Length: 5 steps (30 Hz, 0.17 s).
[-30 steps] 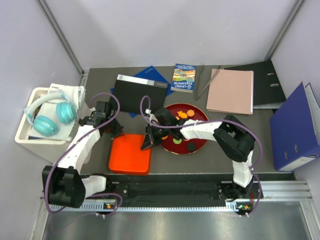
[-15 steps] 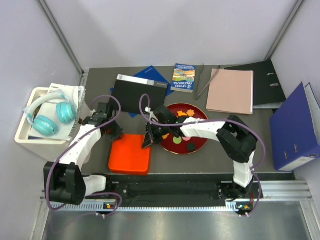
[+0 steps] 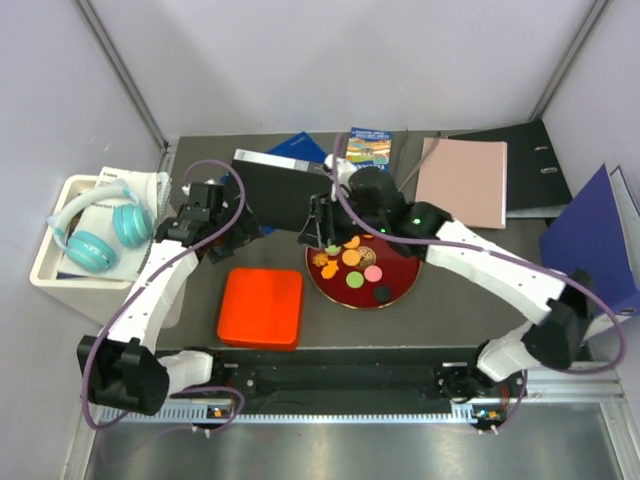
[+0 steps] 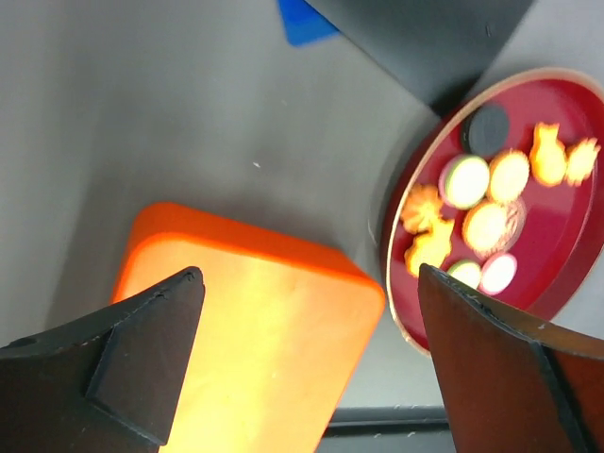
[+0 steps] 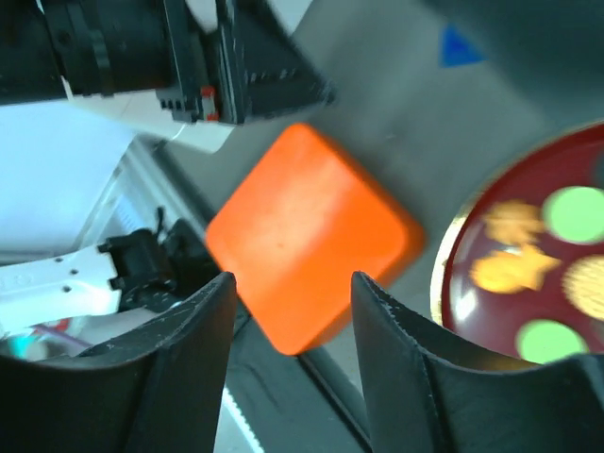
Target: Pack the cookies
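Red plate (image 3: 402,272) glossy; orange box (image 3: 261,308) smooth plastic; table (image 3: 455,312) matt grey.

My right arm (image 3: 488,266) no longer lies folded low across the red plate (image 3: 408,277). It now stretches in from the right, lifted. The right gripper (image 3: 315,232) hangs over the plate's far-left rim instead of down beside the orange box (image 3: 262,308). More of the cookies (image 3: 346,263) show now that the arm has moved off them. My left gripper (image 3: 240,233) has pulled back from the box's far corner toward the black folder (image 3: 270,190).
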{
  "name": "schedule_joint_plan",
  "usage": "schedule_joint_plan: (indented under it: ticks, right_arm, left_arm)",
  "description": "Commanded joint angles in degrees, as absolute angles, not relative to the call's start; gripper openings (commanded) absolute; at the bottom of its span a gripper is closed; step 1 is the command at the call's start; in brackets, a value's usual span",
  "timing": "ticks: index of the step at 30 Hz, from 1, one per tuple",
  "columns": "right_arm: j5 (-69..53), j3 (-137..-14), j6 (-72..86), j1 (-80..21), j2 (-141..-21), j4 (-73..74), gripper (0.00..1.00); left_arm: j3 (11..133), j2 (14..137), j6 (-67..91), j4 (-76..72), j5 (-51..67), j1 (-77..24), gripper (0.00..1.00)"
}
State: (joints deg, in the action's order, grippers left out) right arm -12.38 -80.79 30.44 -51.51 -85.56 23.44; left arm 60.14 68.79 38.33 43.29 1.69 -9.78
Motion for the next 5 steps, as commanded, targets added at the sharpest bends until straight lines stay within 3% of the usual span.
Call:
schedule_joint_plan:
  ticks: [1,5]
  right_arm:
    - [1.3,-74.3,25.4,-51.2,-75.4,29.5,0.54]
    - [8.9,-68.7,24.0,-51.2,-68.0,31.5,0.57]
  left_arm:
    - [62.3,69.3,34.0,42.5,0.5,-15.5,0.99]
    - [64.6,71.5,33.8,42.1,-4.1,-22.6,0.99]
